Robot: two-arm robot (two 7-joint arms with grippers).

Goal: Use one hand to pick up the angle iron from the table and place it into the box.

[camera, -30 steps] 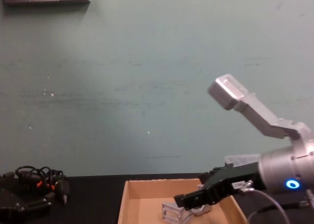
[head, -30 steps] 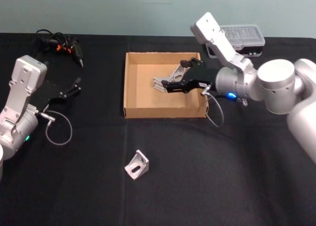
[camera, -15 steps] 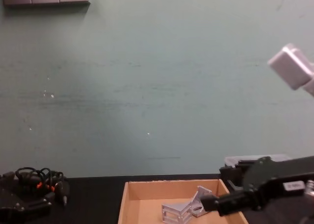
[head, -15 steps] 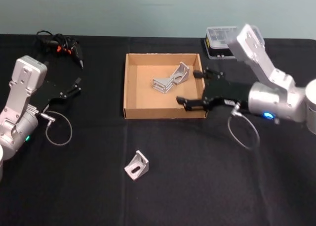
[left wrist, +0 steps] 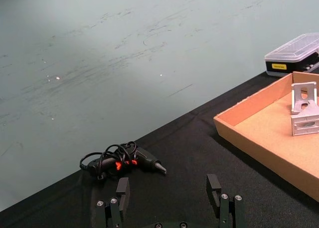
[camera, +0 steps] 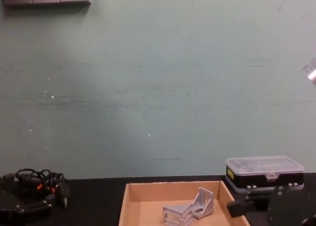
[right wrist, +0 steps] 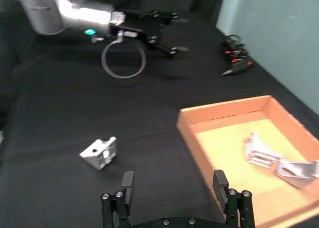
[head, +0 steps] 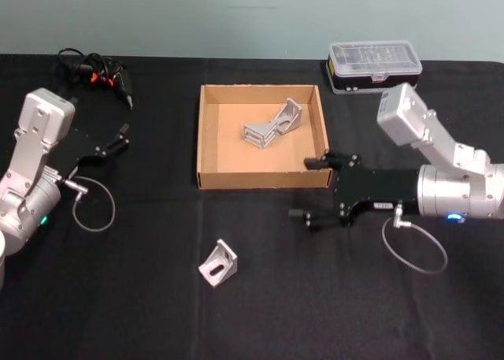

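Note:
One silver angle iron (head: 219, 263) lies loose on the black table (head: 354, 297), in front of the tan cardboard box (head: 203, 139). Two more angle irons (head: 272, 126) rest against each other inside the box. My right gripper (head: 309, 189) hangs open and empty just off the box's front right corner, to the right of the loose piece. Its wrist view has the loose angle iron (right wrist: 99, 152) ahead of the open gripper (right wrist: 173, 180), beside the box (right wrist: 192, 138). My left gripper (head: 122, 136) is parked at the far left, open (left wrist: 168, 187).
A black plastic case with a clear lid (head: 373, 64) stands behind the box at the right. A tangle of black cable and a tool (head: 94, 72) lies at the back left corner. Cable loops hang from both wrists.
My right gripper has pulled back out of the box toward me, leaving an angle iron inside, and now sits higher by the front right corner. The left arm has not moved.

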